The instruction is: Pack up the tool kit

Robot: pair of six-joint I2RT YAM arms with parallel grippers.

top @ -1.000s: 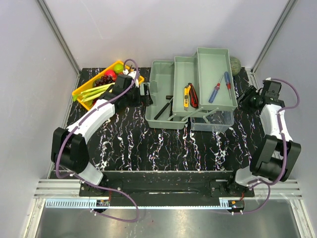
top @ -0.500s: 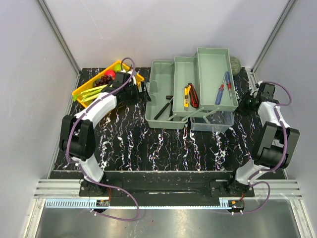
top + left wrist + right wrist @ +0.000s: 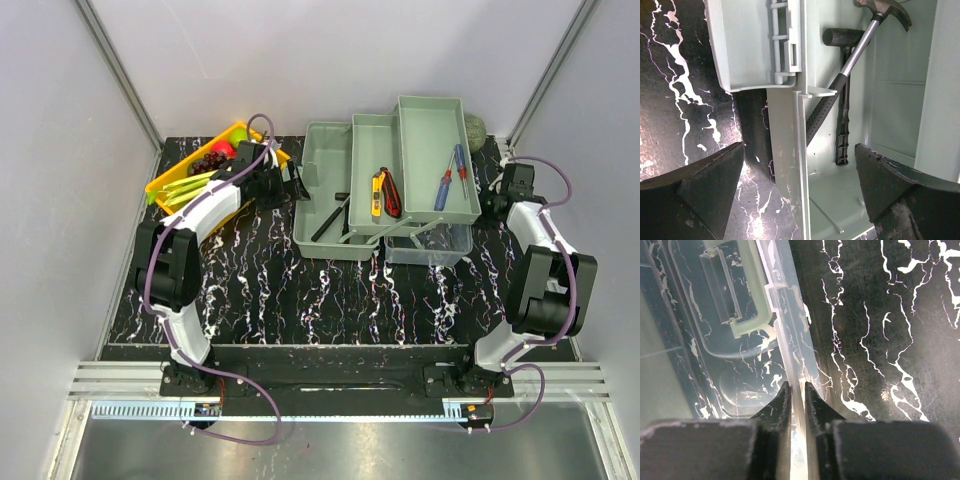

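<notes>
The toolbox (image 3: 322,150) sat open with its trays (image 3: 430,125) folded out, cutters (image 3: 377,195) in the middle one and screwdrivers (image 3: 441,187) in the right one. The left gripper (image 3: 800,185) was spread wide, its fingers (image 3: 695,190) straddling the box's left wall, with two hammers (image 3: 842,120) lying inside. The right gripper (image 3: 796,395) was pinched narrow on the rim of the clear lid (image 3: 740,370), beside its handle (image 3: 757,285).

The toolbox (image 3: 785,135) is smooth matt grey-green plastic, its lid (image 3: 750,370) clear glossy plastic. The hammer (image 3: 860,46) has a shiny metal shaft and dimpled black grip. The surface (image 3: 880,340) looks glossy, black with white veins. The left fingers (image 3: 700,195) look matt, grainy.
</notes>
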